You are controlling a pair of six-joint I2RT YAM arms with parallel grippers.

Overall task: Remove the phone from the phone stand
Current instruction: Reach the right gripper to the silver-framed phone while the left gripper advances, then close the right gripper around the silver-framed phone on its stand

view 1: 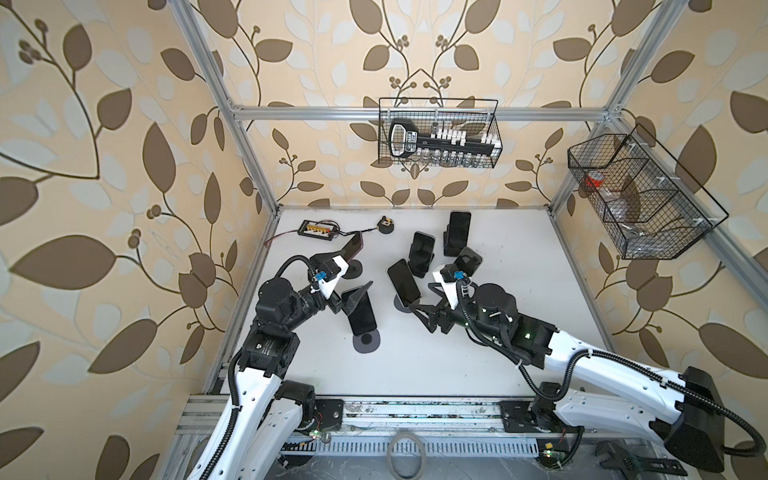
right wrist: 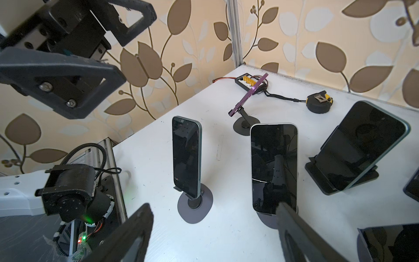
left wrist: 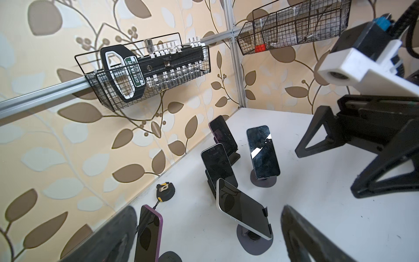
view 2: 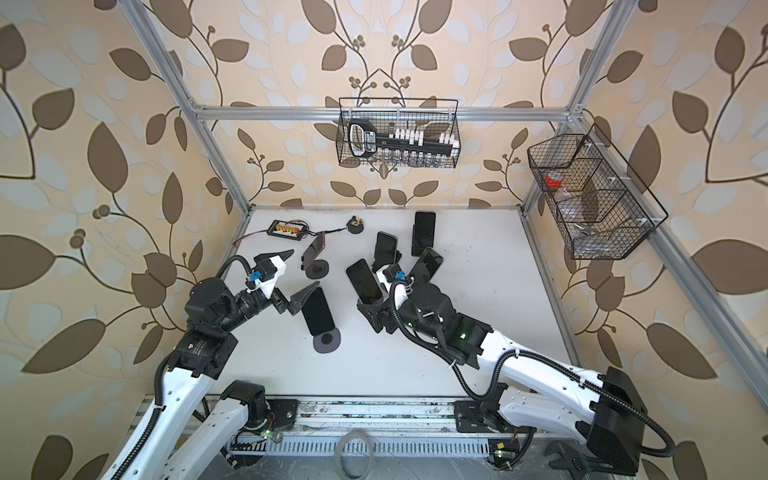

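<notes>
I have the right gripper point(view 1: 419, 299) spread wide and holding nothing, its tips well above the foot of the silver-edged phone point(right wrist: 274, 167) near the middle of the table point(view 1: 415, 374). That phone sits upright in its stand point(right wrist: 265, 220). In the right wrist view one finger point(right wrist: 294, 229) crosses the phone's lower corner, though I cannot tell whether it touches. The left gripper point(view 2: 306, 268) is also wide open and empty, hanging on the left, near the purple phone point(view 2: 313, 248) farther back and the green-edged phone point(view 2: 318, 311) nearer me. Three more phones point(view 1: 459, 228) stand farther back, right of centre.
</notes>
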